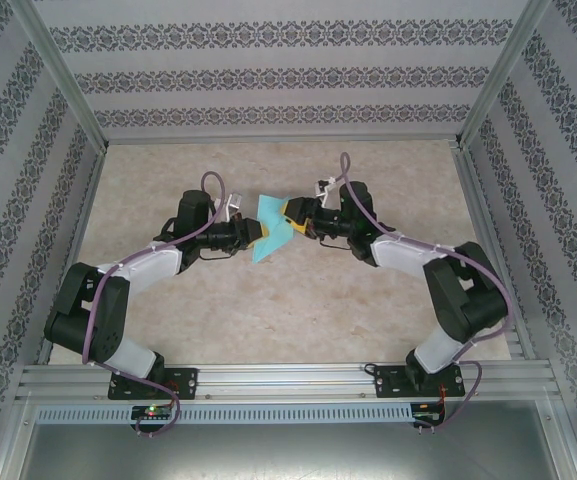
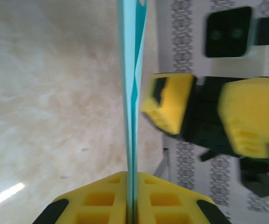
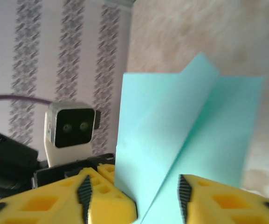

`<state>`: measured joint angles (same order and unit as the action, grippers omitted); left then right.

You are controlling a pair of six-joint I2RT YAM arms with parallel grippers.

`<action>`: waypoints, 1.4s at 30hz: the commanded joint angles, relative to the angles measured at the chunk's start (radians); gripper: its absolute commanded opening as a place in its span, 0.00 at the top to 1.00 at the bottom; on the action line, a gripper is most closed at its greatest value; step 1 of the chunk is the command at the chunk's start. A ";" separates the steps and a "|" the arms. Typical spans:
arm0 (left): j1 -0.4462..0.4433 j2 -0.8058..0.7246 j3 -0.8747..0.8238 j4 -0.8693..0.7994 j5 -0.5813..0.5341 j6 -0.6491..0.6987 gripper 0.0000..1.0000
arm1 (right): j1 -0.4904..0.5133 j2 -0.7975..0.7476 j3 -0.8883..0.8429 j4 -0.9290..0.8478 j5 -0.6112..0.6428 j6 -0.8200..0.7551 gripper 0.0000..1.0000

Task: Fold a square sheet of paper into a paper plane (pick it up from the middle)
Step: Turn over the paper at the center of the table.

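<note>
Left gripper [image 2: 130,184]: yellow pads pressed together on one edge of the sheet of paper [image 2: 131,93]; in its own wrist view the sheet stands edge-on, rising straight out of the pinch.

Right gripper [image 3: 134,191]: fingers spread, one on each side of the sheet; you cannot tell from these views whether either pad brushes the paper.

The sheet is folded, with one crease running up from the right fingers to a raised corner; it sits between the two grippers, above the middle of the table [image 1: 298,320].

Risks, as judged:
- The left pinch alone appears to carry the sheet; thin paper held by one edge may droop or swing, and the crease would then sit off-line for the next fold.
- If you draw the right arm back at an angle, an open finger may catch the flap; that could drag it out of the left pads or tear it.
- The grippers face each other nose to nose, very near; a small overshoot may knock finger against finger; check clearance before you move either arm.
</note>
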<state>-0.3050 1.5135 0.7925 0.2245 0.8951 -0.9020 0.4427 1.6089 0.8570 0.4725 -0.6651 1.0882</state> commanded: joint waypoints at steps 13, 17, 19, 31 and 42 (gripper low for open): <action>-0.091 0.070 0.446 -1.079 -1.107 0.511 0.88 | -0.013 -0.294 -0.049 -0.533 0.527 -0.344 0.15; -0.184 0.191 0.548 -1.218 -1.368 0.478 0.87 | -0.009 -0.290 -0.049 -0.551 0.547 -0.349 0.14; -0.224 0.258 0.592 -1.265 -1.455 0.453 0.86 | -0.009 -0.293 -0.053 -0.554 0.559 -0.345 0.14; -0.363 0.502 0.748 -1.113 -1.136 0.434 0.59 | -0.059 -0.352 -0.139 -0.599 0.662 -0.249 0.15; -0.213 0.263 0.518 -0.797 -0.827 0.398 0.07 | 0.104 -0.194 -0.045 -0.565 0.611 -0.272 0.29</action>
<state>-0.5831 1.8629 1.3823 -0.6922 -0.0261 -0.4797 0.4728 1.3506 0.7467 -0.1051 -0.0441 0.8318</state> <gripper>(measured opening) 0.908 0.729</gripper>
